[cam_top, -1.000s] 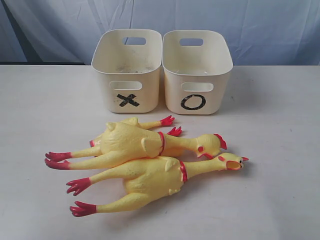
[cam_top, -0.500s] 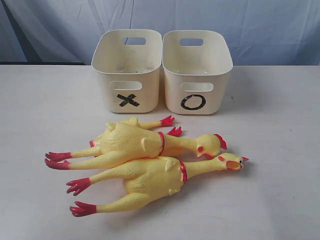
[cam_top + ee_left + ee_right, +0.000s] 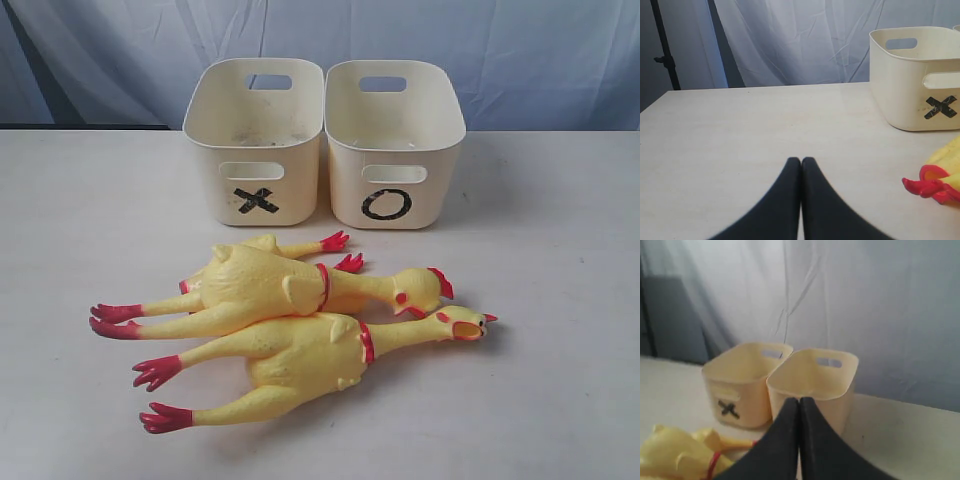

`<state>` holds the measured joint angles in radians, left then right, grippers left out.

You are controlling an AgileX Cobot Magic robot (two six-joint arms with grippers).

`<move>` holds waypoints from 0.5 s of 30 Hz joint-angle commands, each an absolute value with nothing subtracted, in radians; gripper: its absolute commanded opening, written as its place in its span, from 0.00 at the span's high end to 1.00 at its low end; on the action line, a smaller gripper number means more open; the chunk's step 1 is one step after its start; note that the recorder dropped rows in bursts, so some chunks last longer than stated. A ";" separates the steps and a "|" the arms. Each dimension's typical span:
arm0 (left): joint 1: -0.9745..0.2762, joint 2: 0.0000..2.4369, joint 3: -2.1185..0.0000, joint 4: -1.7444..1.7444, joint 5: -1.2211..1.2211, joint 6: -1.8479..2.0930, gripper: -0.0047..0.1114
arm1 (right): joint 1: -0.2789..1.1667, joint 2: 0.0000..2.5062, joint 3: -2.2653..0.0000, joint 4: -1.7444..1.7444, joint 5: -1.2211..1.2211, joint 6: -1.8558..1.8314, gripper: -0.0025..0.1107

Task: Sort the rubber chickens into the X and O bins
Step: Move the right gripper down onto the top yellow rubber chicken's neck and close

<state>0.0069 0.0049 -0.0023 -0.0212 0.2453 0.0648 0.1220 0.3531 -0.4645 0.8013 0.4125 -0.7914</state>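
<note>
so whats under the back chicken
A third chicken body lies partly beneath the back chicken, its red feet poking out toward the O bin. The rest is covered.

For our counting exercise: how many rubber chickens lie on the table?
3: front chicken, middle chicken against it, third chicken half-hidden behind. More pieces may lie hidden.
</note>
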 commanded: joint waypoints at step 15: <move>0.008 0.000 0.000 -0.020 0.232 0.060 0.96 | 0.523 1.155 -0.583 0.336 0.350 -1.154 0.99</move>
<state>0.0069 0.0049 -0.0023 -0.0212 0.2453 0.0648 0.4765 1.0948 -0.5774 0.3927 0.4417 -1.1220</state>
